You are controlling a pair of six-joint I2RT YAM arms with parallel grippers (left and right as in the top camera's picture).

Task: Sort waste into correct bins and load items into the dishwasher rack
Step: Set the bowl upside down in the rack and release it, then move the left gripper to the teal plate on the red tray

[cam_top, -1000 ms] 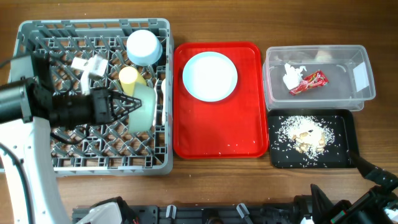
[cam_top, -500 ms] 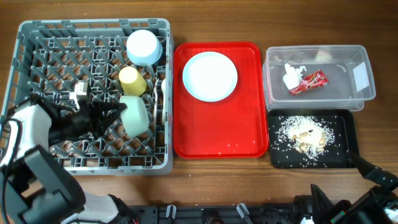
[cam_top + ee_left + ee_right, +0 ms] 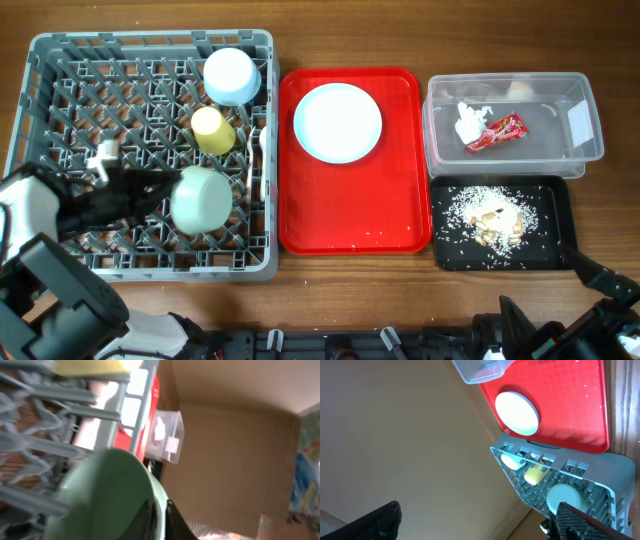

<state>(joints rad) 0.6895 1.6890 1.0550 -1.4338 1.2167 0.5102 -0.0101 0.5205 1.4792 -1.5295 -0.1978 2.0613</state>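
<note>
Rack (image 3: pixel 150 40) holds one yellow cup (image 3: pixel 212 130), one white bowl (image 3: pixel 232 75), one green bowl (image 3: pixel 203 200) left hand (image 3: pixel 172 192) clamps; right hand (image 3: pixel 475 522) gapes.

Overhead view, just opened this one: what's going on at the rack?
The left gripper is pinching the rim of a pale green bowl, which sits in the dishwasher rack near a yellow cup and a pale blue bowl. The right gripper hangs open at the lower right, holding nothing. The plate is not yet loaded: it lies on the red tray. The waste looks sorted: napkin and red wrapper in the clear tub, food scraps in the black tray.
</note>
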